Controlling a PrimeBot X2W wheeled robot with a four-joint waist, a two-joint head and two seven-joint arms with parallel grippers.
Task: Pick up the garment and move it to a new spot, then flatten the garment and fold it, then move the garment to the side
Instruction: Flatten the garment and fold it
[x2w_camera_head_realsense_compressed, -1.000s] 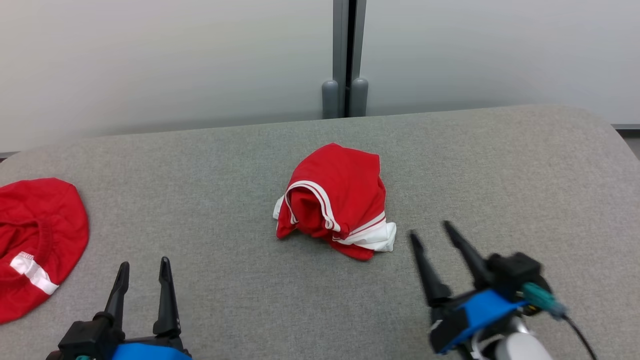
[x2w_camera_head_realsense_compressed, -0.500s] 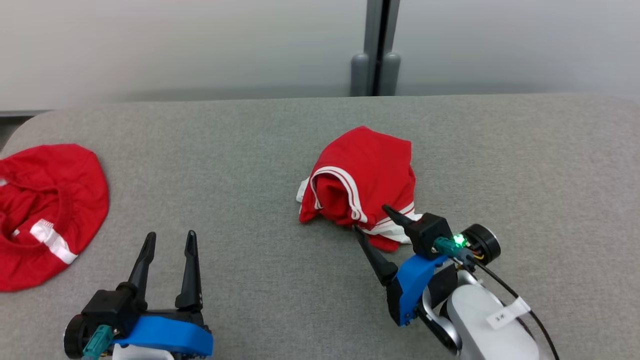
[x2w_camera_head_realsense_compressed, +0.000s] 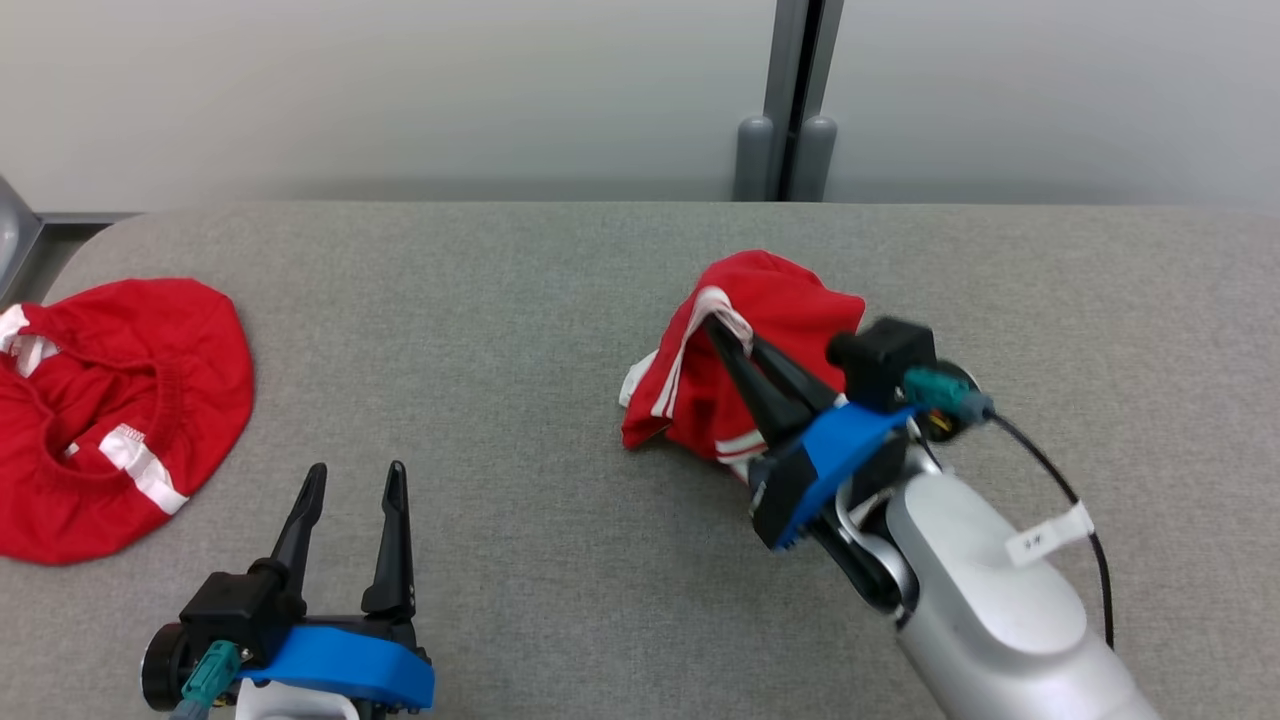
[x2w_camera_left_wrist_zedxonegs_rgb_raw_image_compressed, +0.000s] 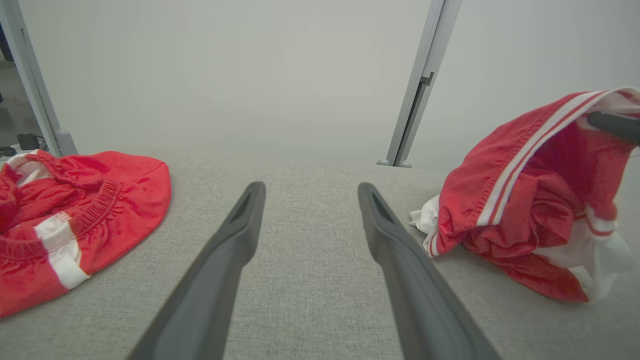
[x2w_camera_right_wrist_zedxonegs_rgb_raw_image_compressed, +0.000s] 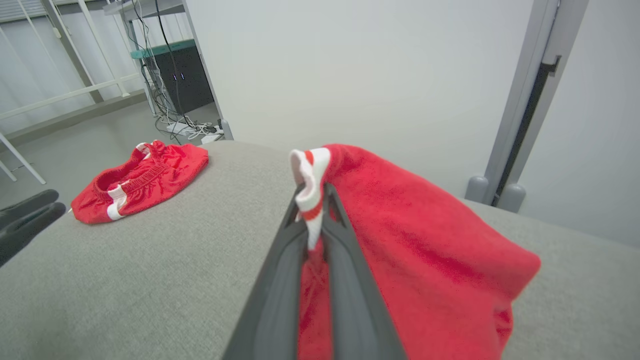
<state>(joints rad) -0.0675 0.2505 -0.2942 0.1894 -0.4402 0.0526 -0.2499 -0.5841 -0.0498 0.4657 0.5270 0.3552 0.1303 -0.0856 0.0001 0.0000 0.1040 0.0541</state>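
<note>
The garment (x2w_camera_head_realsense_compressed: 795, 300) is a crumpled red piece with white stripes, lying mid-table on the grey padded surface (x2w_camera_head_realsense_compressed: 500, 300). My right gripper (x2w_camera_head_realsense_compressed: 718, 328) is shut on its white-striped hem and holds that edge raised, while the rest still rests on the table. In the right wrist view the hem (x2w_camera_right_wrist_zedxonegs_rgb_raw_image_compressed: 310, 180) sticks up between the closed fingers of the right gripper (x2w_camera_right_wrist_zedxonegs_rgb_raw_image_compressed: 315, 195), with red cloth (x2w_camera_right_wrist_zedxonegs_rgb_raw_image_compressed: 425, 240) draping to the right. My left gripper (x2w_camera_head_realsense_compressed: 355, 472) stands open near the front left, well apart from the garment (x2w_camera_left_wrist_zedxonegs_rgb_raw_image_compressed: 520, 200); the left gripper (x2w_camera_left_wrist_zedxonegs_rgb_raw_image_compressed: 310, 187) has nothing between its fingers.
A second red garment (x2w_camera_head_realsense_compressed: 120, 400) with white bands lies at the table's left edge, also seen as a red heap (x2w_camera_left_wrist_zedxonegs_rgb_raw_image_compressed: 95, 200) (x2w_camera_right_wrist_zedxonegs_rgb_raw_image_compressed: 145, 180). A grey post (x2w_camera_head_realsense_compressed: 800, 100) and pale wall stand behind the table. Bare grey surface lies between the two garments.
The camera has shifted. My right gripper reached forward to the garment, closed on its striped hem and raised that edge. The left gripper stays open.
</note>
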